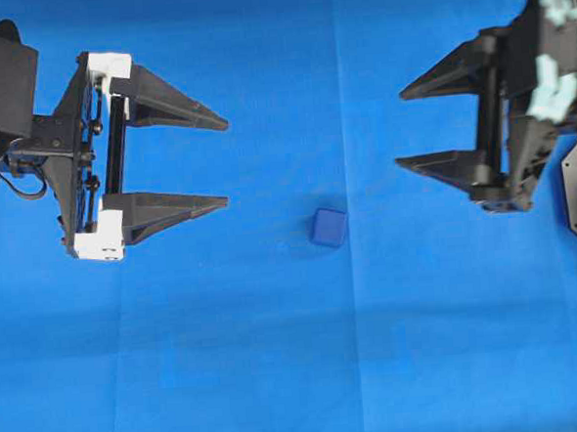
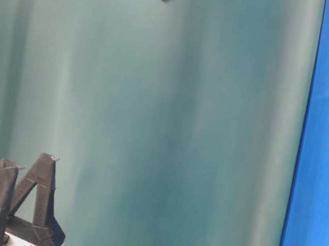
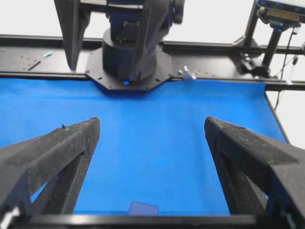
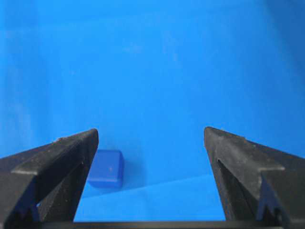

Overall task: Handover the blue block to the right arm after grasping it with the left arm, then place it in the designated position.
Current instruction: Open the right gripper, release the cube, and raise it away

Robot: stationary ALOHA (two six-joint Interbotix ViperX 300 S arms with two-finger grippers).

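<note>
The blue block [image 1: 328, 227] lies on the blue cloth [image 1: 279, 373], between my two grippers and touching neither. It sits slightly nearer my right side and just below the line of both fingertip pairs in the overhead view. My left gripper [image 1: 226, 162], with white blocks at the finger bases, stands fully spread and empty. My right gripper [image 1: 400, 128], all black, also stands wide apart and holds nothing.
</note>
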